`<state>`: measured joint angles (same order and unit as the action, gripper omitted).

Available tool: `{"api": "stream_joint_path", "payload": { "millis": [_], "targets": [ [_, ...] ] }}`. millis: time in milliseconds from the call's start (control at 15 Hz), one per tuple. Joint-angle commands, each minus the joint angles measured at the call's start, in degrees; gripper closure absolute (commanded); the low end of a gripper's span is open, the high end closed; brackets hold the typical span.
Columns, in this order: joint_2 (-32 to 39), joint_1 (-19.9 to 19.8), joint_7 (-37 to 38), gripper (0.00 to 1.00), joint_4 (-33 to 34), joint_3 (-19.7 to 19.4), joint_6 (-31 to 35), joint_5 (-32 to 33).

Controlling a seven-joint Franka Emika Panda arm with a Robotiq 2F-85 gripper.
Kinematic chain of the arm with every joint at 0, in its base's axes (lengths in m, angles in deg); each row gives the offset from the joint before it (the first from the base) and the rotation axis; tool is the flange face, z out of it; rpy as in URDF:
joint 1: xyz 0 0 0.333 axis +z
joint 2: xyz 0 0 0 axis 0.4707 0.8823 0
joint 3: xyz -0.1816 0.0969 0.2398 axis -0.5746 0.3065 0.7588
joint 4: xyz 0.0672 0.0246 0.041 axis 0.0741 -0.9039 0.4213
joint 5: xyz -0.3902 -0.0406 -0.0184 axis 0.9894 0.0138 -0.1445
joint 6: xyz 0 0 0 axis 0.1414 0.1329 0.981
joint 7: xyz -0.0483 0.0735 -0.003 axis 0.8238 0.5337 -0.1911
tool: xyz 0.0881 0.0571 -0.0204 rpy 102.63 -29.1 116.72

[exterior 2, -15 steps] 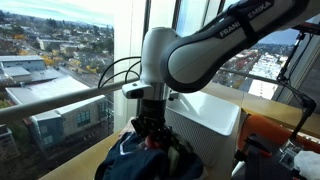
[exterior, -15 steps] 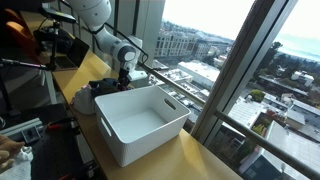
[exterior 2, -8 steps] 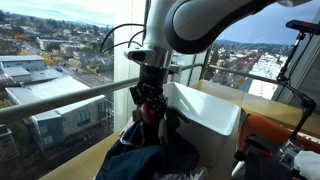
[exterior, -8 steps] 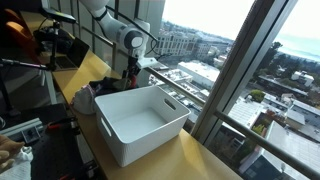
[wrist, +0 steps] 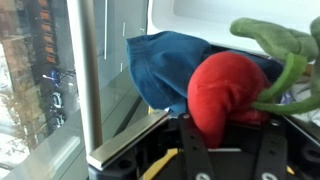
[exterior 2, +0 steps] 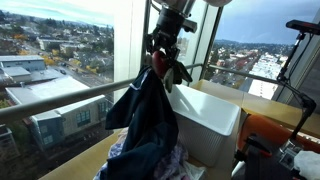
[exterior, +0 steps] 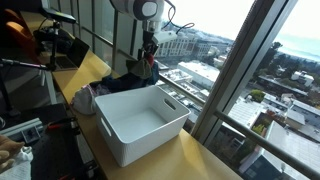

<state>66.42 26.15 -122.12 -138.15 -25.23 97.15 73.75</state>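
The jaws are closed on a dark blue garment [exterior 2: 145, 120], which hangs straight below them. A red piece [wrist: 225, 90] and a green piece [wrist: 275, 40] are bunched at the jaws. Below lies a clothes pile [exterior 2: 118, 152]. A white bin [exterior: 140, 120] stands beside and below, on the desk [exterior: 195, 158].

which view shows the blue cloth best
An exterior view: the cloth hangs full length from the gripper. In an exterior view from farther off the cloth is small and dark; the wrist view shows only a close patch.
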Motion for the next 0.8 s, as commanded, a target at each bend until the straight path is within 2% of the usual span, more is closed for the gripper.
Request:
{"api": "stream_joint_path", "payload": {
  "millis": [0,333,733],
  "targets": [
    [-7.63,-2.59,-4.04,1.0,-2.58,-1.67,-0.9,-5.04],
    [-17.75,-4.52,-5.92,1.0,-3.57,-5.86,-1.59,-8.52],
    [-28.69,-3.33,-4.5,1.0,0.44,-11.71,-6.05,-6.44]
  ]
}}
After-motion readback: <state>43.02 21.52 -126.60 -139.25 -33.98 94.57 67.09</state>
